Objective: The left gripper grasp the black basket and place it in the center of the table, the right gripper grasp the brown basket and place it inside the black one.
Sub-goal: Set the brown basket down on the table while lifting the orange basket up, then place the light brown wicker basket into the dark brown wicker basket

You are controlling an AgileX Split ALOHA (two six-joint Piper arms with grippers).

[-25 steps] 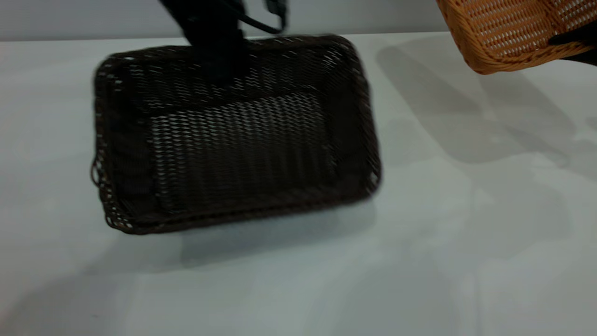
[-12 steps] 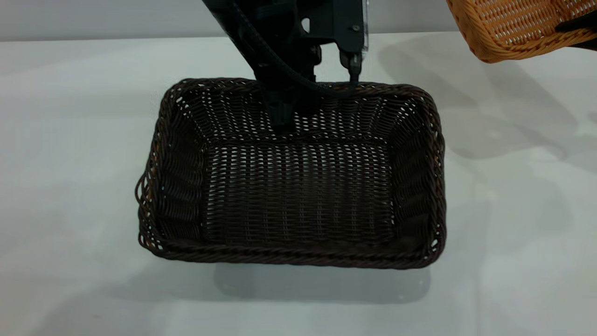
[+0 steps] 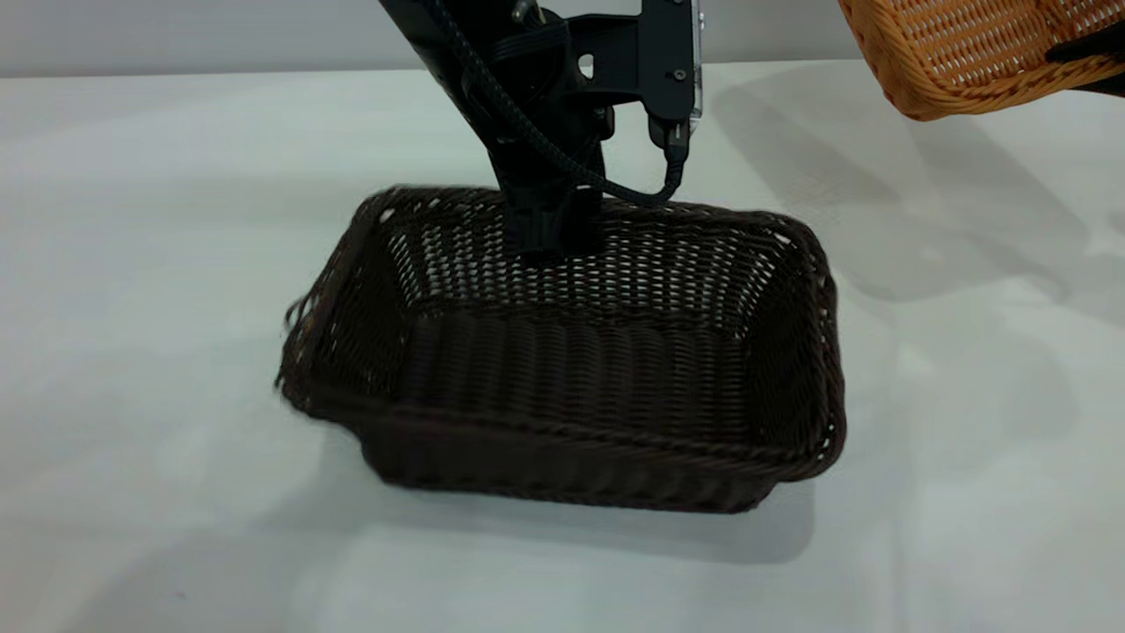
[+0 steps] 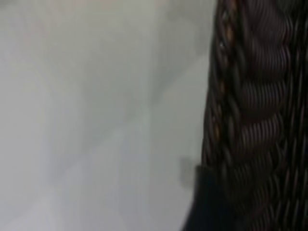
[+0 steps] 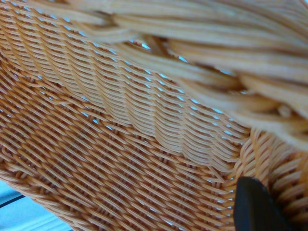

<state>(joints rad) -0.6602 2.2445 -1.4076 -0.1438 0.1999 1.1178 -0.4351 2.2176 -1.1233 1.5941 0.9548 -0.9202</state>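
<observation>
The black basket (image 3: 580, 378) sits at the middle of the table (image 3: 141, 220), low and slightly tilted; its left end is blurred. I cannot tell whether it rests fully on the table. My left gripper (image 3: 542, 236) comes down from above and is opening at the middle of the far rim. In the left wrist view one dark finger (image 4: 208, 202) lies against the basket's woven wall (image 4: 262, 96). My right gripper (image 3: 1088, 51) is shut on the brown basket (image 3: 958, 53), held in the air at the top right. In the right wrist view a black fingertip (image 5: 255, 207) presses on its weave (image 5: 120, 125).
The left arm's black bracket module (image 3: 670, 57) and braided cable (image 3: 562, 158) hang over the black basket's far rim. Bare table lies to the left, right and front of the black basket.
The left gripper carried the black basket from the left toward the middle, then lowered and levelled it. The brown basket stayed almost still at the top right.
</observation>
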